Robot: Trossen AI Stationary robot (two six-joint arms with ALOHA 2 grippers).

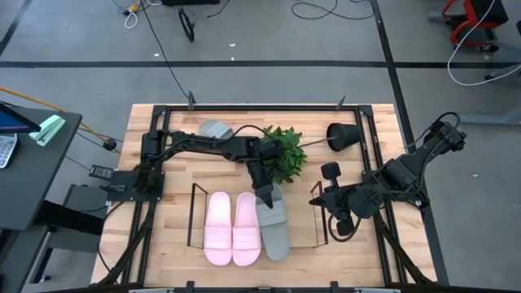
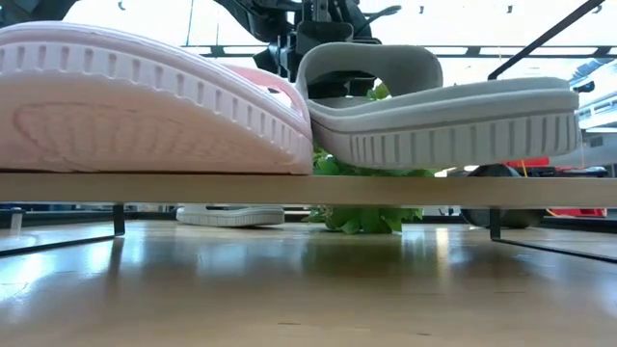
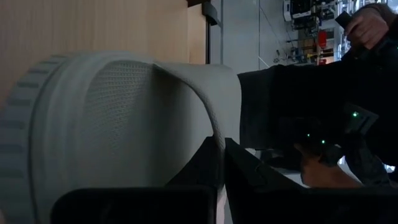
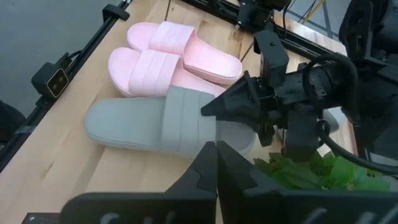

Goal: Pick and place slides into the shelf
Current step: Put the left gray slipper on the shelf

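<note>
Grey concrete floor with black tape lines surrounds the wooden table (image 1: 163, 203), which is edged by a black frame. On it, the low wire shelf (image 1: 194, 216) holds the two pink slides (image 1: 232, 229) side by side, with a grey slide (image 1: 275, 232) just to their right, touching the nearer pink one. The left claw (image 1: 266, 195) is clamped on the far end of that grey slide, at its strap. A second grey slide (image 1: 215, 129) lies at the far side of the table, left of the green plant (image 1: 285, 153). The right claw (image 1: 319, 201) waits with its fingers together, just right of the shelf.
</note>
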